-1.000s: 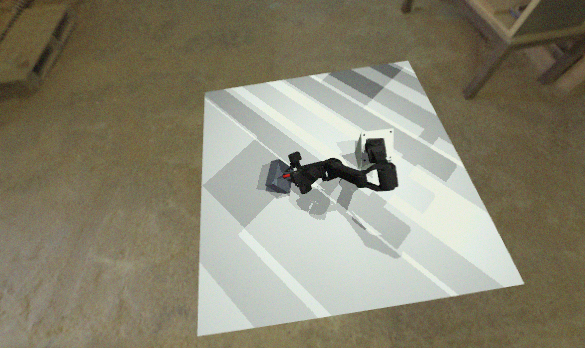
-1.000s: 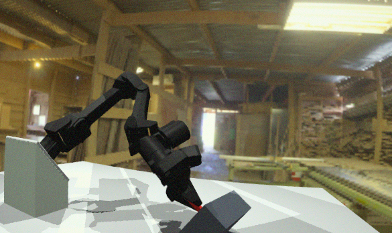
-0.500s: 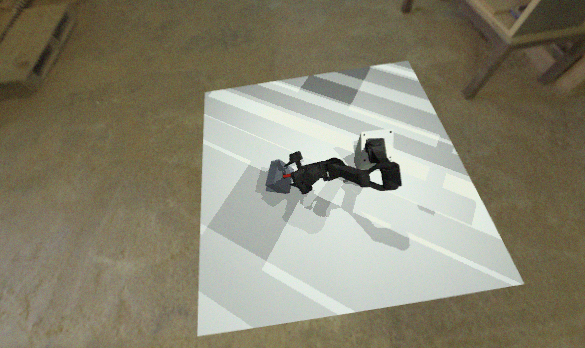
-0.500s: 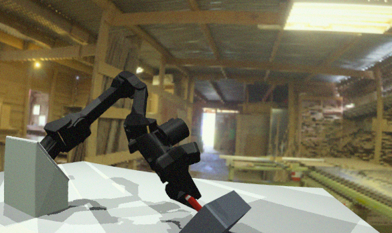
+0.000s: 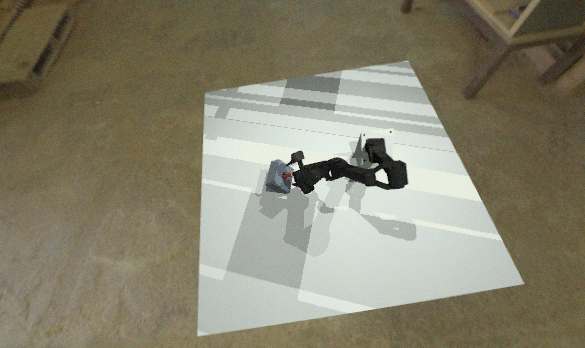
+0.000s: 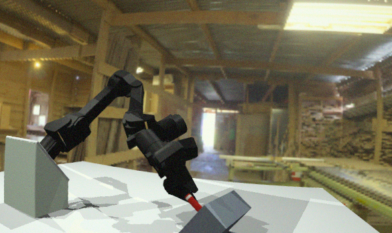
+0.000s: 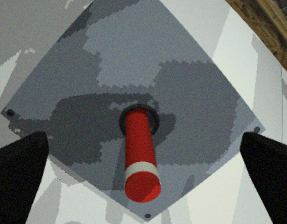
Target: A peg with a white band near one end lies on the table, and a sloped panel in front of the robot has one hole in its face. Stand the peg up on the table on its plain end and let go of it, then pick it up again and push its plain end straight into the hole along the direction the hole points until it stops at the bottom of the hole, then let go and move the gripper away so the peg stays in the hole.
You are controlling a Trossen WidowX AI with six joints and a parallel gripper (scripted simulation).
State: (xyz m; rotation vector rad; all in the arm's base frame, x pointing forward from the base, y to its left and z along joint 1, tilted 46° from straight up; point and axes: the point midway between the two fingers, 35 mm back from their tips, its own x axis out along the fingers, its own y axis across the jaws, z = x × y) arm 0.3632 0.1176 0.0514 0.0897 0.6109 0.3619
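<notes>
The red peg (image 5: 287, 175) (image 6: 194, 203) (image 7: 139, 142) stands in the hole of the grey-blue sloped panel (image 5: 273, 181) (image 6: 224, 207) (image 7: 199, 95), its white-banded end outward. The dark hole rim shows around its inner end in the wrist view; how deep it sits inside is hidden. My gripper (image 5: 294, 176) (image 6: 190, 195) (image 7: 147, 141) is wide open and empty. In the wrist view its fingers are far apart to the left and right of the peg, with a gap on each side. In the exterior view the gripper is just above the peg's outer end, in line with it.
The light table (image 5: 383, 270) (image 6: 290, 201) carries the panel and the arm. A pale grey wedge-shaped stand (image 6: 22, 174) is under the arm's base, away from the panel. Shadows of the arm fall across the table.
</notes>
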